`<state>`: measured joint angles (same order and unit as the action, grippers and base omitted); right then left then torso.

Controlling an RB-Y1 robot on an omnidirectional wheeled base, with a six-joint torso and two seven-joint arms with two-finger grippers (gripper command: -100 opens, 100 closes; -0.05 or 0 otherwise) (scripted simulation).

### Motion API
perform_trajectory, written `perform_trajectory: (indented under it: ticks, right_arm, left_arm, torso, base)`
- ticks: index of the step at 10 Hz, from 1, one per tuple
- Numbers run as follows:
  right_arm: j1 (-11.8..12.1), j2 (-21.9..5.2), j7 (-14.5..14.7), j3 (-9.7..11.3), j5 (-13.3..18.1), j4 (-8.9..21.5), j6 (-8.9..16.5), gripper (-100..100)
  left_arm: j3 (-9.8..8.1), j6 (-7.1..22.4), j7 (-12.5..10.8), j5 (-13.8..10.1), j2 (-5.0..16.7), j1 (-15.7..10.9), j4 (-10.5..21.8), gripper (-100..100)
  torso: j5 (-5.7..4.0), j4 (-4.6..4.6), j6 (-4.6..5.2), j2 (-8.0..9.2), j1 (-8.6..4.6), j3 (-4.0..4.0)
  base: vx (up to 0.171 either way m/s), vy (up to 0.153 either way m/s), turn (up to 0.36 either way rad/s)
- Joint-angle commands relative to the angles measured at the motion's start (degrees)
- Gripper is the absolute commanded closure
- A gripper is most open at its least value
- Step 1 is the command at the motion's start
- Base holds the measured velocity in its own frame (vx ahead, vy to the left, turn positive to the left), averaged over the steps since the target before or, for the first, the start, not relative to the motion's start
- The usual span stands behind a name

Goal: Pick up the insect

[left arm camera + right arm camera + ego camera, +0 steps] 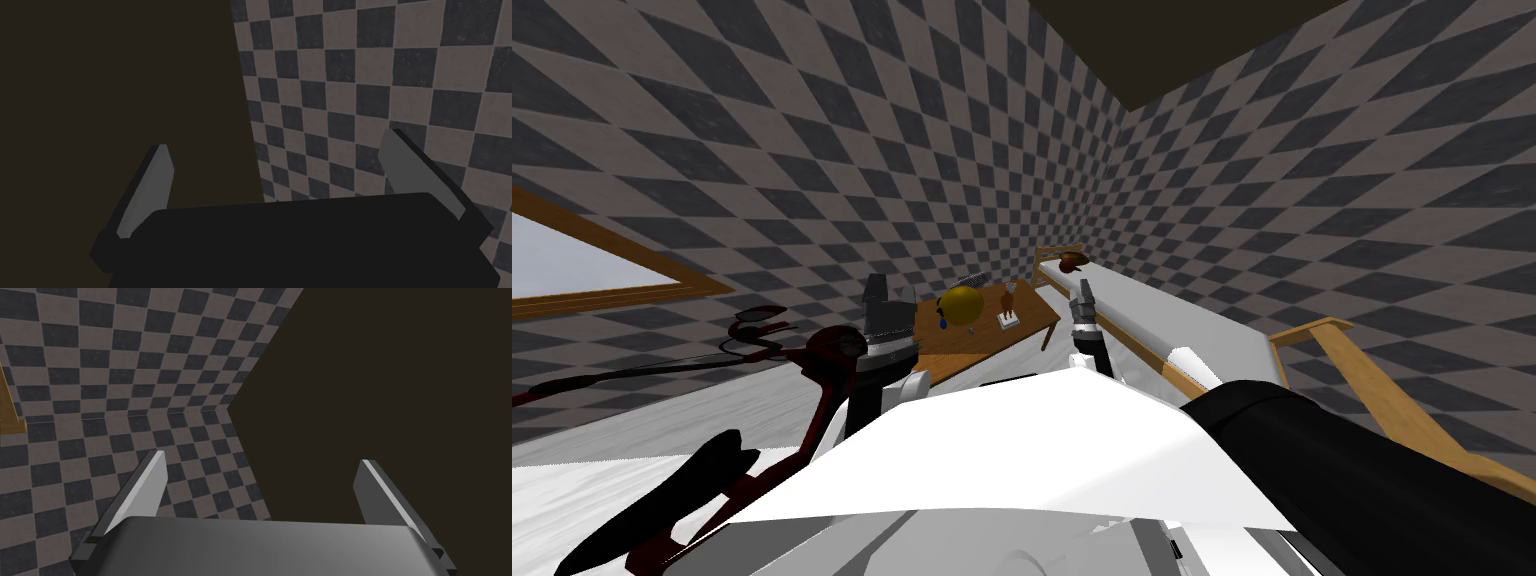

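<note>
A small brown figure with thin limbs (1008, 297) stands on a white base on the wooden table (982, 345), beside a yellow ball-like thing (961, 305); the yellow thing looks like the insect, though I cannot tell for sure. A rounded red-brown thing (1072, 262) lies at the far end of the bed. My left gripper (874, 285) is raised at the table's left edge, and its wrist view shows the left gripper (277, 140) open and empty. My right gripper (1084, 290) is up between table and bed, and in its own view the right gripper (261, 458) is open, holding nothing.
The bed (1202, 335) with a white mattress and wooden rails runs along the right wall. A dark red and black curved frame (762, 400) stands close on my left. A framed pane (582, 265) hangs on the left checkered wall.
</note>
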<state>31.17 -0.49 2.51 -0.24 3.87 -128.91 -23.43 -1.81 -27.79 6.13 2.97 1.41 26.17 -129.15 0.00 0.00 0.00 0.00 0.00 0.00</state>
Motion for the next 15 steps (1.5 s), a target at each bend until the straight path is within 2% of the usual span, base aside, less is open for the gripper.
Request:
perform_trajectory:
  ticks: [1, 5, 9, 10, 12, 13, 15]
  right_arm:
    - [0.0, 0.0, 0.0, 0.0, 0.0, 0.0, 0.0, 0]
    - [-0.01, 0.0, 0.0, 0.0, 0.0, 0.0, 0.0, 0]
    - [-0.01, 0.0, 0.0, 0.0, 0.0, 0.0, 0.0, 0]
    - [-0.01, 0.0, 0.0, 0.0, 0.0, 0.0, 0.0, 0]
    - [-0.01, 0.0, 0.0, 0.0, 0.0, 0.0, 0.0, 0]
    - [-0.01, 0.0, 0.0, 0.0, 0.0, 0.0, 0.0, 0]
    - [0.0, 0.0, 0.0, 0.0, 0.0, 0.0, 0.0, 0]
  left_arm:
    - [-0.24, 0.67, -0.11, -0.01, 1.65, -0.62, 0.93, -100]
    - [-1.62, 4.6, -0.78, -0.05, 5.81, -4.24, 6.32, -100]
    - [-3.85, 10.61, -1.86, -0.07, 9.27, -10.23, 14.35, -100]
    - [-3.85, 11.05, -1.86, -0.07, 9.27, -10.23, 15.11, -100]
    - [-5.09, 14.38, -2.49, -0.06, 10.81, -13.63, 19.31, -100]
    - [-5.09, 14.79, -2.49, -0.06, 10.81, -13.63, 20.19, -100]
    - [-6.29, 18.27, -3.12, -0.05, 12.3, -17.04, 24.09, -100]
  torso:
    - [0.0, 0.0, 0.0, 0.0, 0.0, 0.0]
    - [-0.01, 0.07, 0.01, 0.31, -0.07, 0.18]
    - [0.0, 0.03, 0.01, 0.15, -0.01, 0.09]
    - [-0.01, 0.04, 0.01, 0.19, -0.04, 0.11]
    - [-0.01, 0.04, 0.01, 0.16, -0.04, 0.09]
    - [-0.01, 0.04, 0.01, 0.17, -0.03, 0.1]
    - [-0.01, 0.03, 0.0, 0.12, -0.03, 0.07]
  base:
    - [-0.055, -0.018, 0.001]
    - [-0.088, -0.027, -0.014]
    - [-0.054, -0.011, -0.031]
    - [-0.051, -0.016, -0.03]
    - [-0.05, -0.016, -0.032]
    - [-0.046, -0.012, -0.027]
    - [-0.033, -0.02, -0.044]
